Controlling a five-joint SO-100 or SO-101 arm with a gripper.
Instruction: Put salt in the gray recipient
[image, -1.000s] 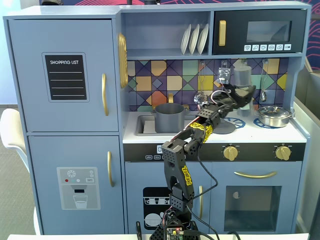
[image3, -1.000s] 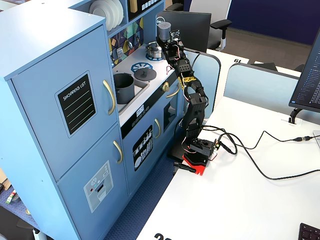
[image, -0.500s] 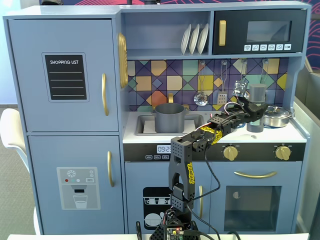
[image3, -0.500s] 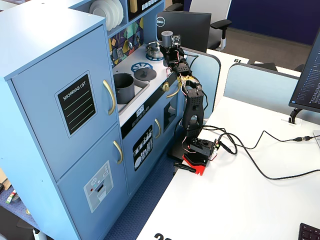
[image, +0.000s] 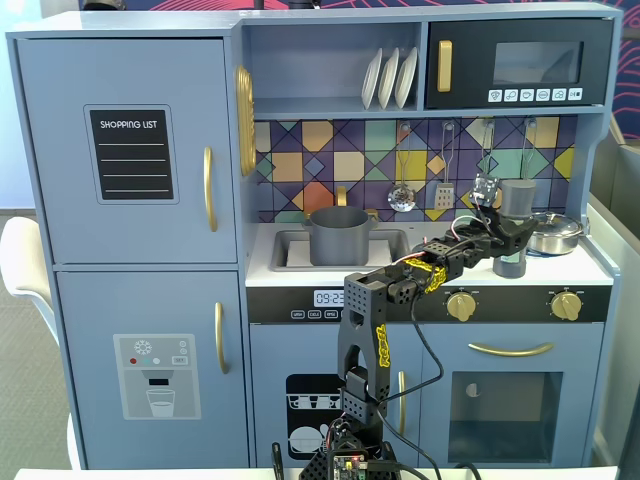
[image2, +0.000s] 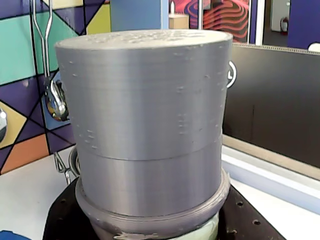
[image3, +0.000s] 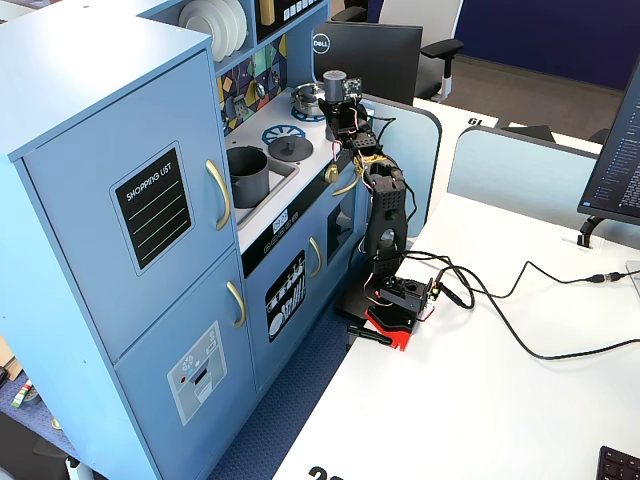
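The salt shaker (image: 517, 200) stands upright at the right end of the toy kitchen counter. Its gray cap fills the wrist view (image2: 150, 110), with a sliver of pale green label (image2: 209, 232) at the bottom. My gripper (image: 509, 240) is shut on the shaker's body, and black fingers (image2: 62, 220) show on both sides below the cap. I cannot tell whether the shaker's base touches the counter. The gray pot (image: 340, 236) sits in the sink, well to the left of the gripper in a fixed view. The other fixed view also shows the pot (image3: 246, 172) and the shaker (image3: 334, 88).
A shiny silver lidded pan (image: 553, 232) stands just right of the shaker. A flat gray lid (image3: 291, 149) lies on the counter between the sink and the gripper. A ladle (image: 402, 195), a spatula (image: 443, 195) and a skimmer (image: 485, 185) hang on the tiled back wall.
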